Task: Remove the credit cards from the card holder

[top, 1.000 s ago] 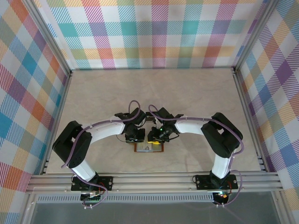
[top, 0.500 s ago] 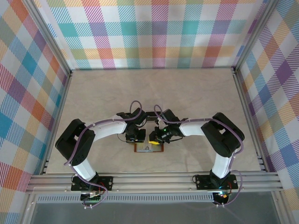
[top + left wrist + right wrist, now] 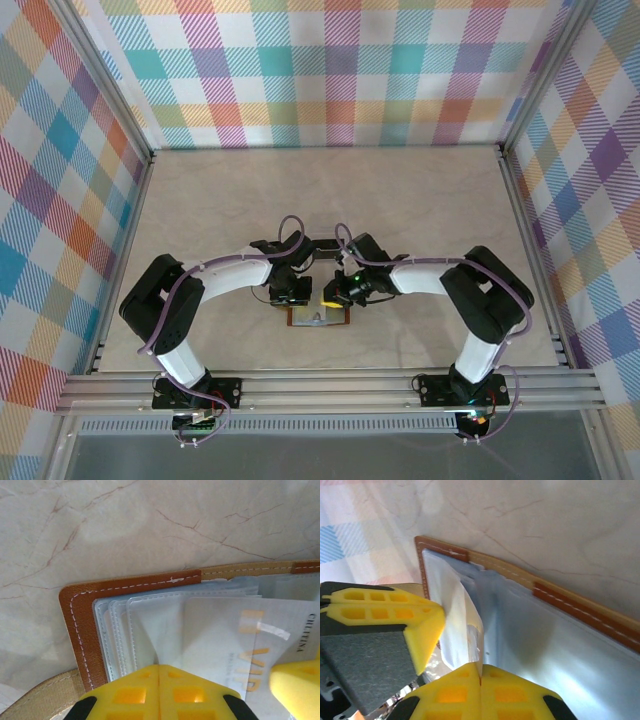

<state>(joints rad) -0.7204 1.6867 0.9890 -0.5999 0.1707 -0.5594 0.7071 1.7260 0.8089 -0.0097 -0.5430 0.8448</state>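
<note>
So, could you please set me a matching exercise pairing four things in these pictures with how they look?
Things:
1. wallet cover
2. pale card
3. table
4. left gripper

Looks:
A. yellow
B. beige with thin veins
C. brown with pale stitching
D. gold VIP lettering

Pairs: 1-C, 2-D, 3-B, 4-A.

Stitched leather and clear plastic on a marbled tabletop.
The card holder (image 3: 80,630) is smooth brown leather with pale thread stitching. Its sleeves (image 3: 145,625) are glossy clear plastic over a pale, gilt-lettered credit card (image 3: 225,635). At 12 o'clock lies the matt, veined stone-look table (image 3: 150,530); at 6 o'clock, the left gripper (image 3: 159,672) has matt yellow plastic fingers (image 3: 130,695).
</note>
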